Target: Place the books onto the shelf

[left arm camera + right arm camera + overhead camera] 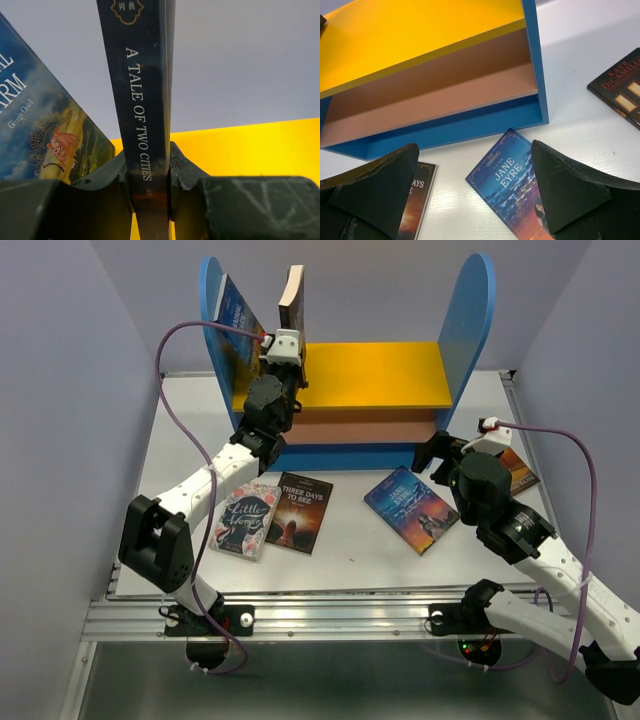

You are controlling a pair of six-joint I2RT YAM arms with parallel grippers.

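Left end effector clamps A Tale of Two Cities upright over the shelf — next, set it beside Animal Farm, release. Right end effector gapes empty.

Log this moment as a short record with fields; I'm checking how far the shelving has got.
shelved: Animal Farm, on the yellow top of the shelf, leaning against its left blue side
left gripper: shut on A Tale of Two Cities, held upright over the yellow top
right gripper: open, empty, high over the table near Jane Eyre
flat on table: Little Women, Three Days to See, Jane Eyre, Kate DiCamillo book
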